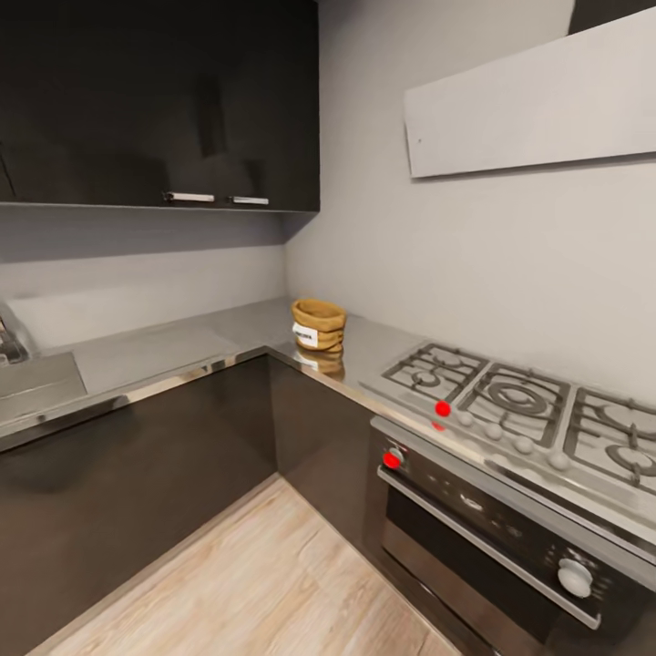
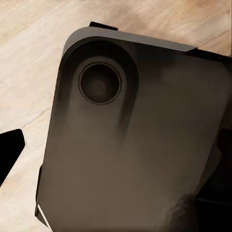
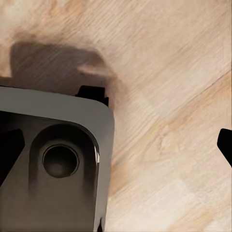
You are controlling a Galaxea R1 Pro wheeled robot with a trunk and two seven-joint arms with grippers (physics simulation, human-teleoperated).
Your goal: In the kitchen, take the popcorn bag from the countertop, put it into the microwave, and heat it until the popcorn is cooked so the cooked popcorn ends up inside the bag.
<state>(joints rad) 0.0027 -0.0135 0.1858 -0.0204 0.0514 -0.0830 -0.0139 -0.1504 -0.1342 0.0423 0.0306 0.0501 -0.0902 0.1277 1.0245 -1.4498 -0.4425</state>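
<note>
The popcorn bag (image 1: 318, 326) stands upright on the tabletop (image 1: 173, 351), right at the inner corner where the two runs of steel meet, close to the grey wall behind it. Its white label faces outward and its reflection shows on the steel just in front of it. The gas hob (image 1: 519, 405) lies beside the popcorn bag along the same run, a short bare strip of steel between them, and the dark built-in oven (image 1: 497, 538) sits under the hob. Farther from the popcorn bag on the other run, a sink (image 1: 27, 383) is set into the steel. Dark upper cabinets (image 1: 159, 100) hang above that run.

Both wrist views look down on the robot base (image 2: 135, 145) and the light wood floor (image 3: 169, 96). Two dark fingertips (image 2: 9, 152) of the left tool and two (image 3: 225, 145) of the right tool show at the edges, wide apart; both tools are open.
</note>
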